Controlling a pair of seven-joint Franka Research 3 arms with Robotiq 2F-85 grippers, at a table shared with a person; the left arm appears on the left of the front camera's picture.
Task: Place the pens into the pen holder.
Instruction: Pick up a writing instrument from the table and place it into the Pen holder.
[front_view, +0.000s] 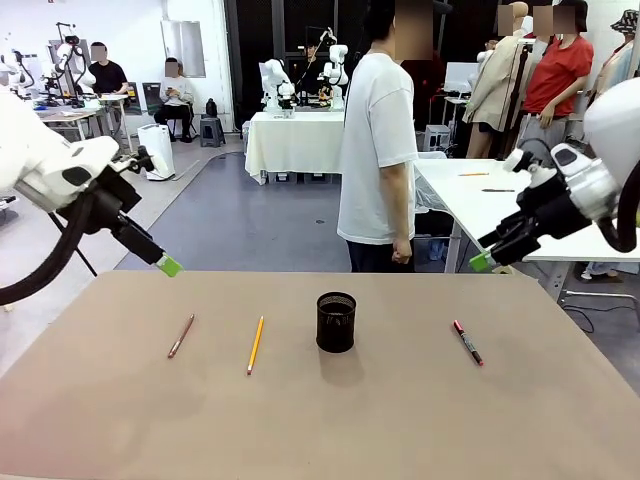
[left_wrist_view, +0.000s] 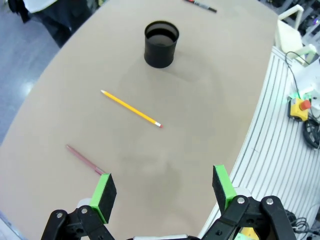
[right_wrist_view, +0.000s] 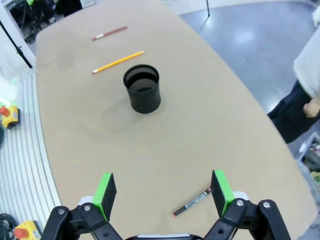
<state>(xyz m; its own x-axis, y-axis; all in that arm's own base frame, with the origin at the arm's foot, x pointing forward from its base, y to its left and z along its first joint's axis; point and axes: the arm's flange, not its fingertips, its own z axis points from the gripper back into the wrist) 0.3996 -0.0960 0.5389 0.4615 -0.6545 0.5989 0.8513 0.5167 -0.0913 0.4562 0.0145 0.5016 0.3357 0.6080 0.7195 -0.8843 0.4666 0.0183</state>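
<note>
No pen stands in the pen holder (front_view: 336, 322), centre frame; you're at the start; brown pen (front_view: 181, 336) and yellow pencil (front_view: 255, 345) lie left of it, black pen (front_view: 467, 342) right; left gripper (left_wrist_view: 164, 188) and right gripper (right_wrist_view: 163, 190) hover spread, empty; next, lower one over its nearest pen.

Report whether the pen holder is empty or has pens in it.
Empty: the pen holder stands upright, and its inside looks bare in both wrist views.
</note>
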